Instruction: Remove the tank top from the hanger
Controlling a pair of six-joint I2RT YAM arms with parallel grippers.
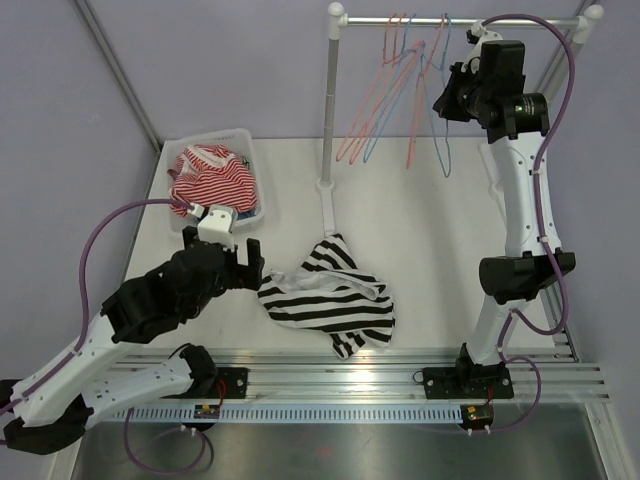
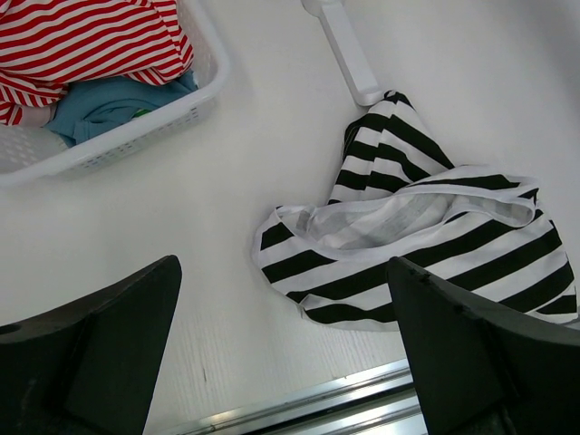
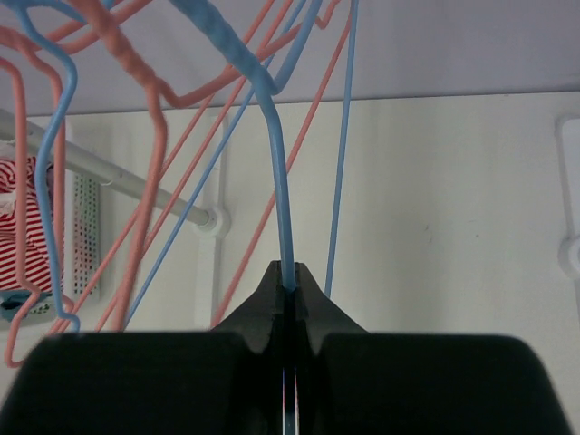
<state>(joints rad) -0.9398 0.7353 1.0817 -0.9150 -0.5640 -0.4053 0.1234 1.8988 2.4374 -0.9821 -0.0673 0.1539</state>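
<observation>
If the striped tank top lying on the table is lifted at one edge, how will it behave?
Probably floppy: the striped tank top lies crumpled in folds on the table, so it would likely drape from one pinch. It looks thin, so it is probably light. Pushed, it would likely bunch up rather than slide whole.

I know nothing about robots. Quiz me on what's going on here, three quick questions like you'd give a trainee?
1. Where does the striped tank top lie?
2. True or false: the left gripper is open.
3. The right gripper is shut on: A) a blue hanger B) a pink hanger C) the basket.
Key: 1 crumpled on the table, off any hanger; 2 true; 3 A.
</observation>
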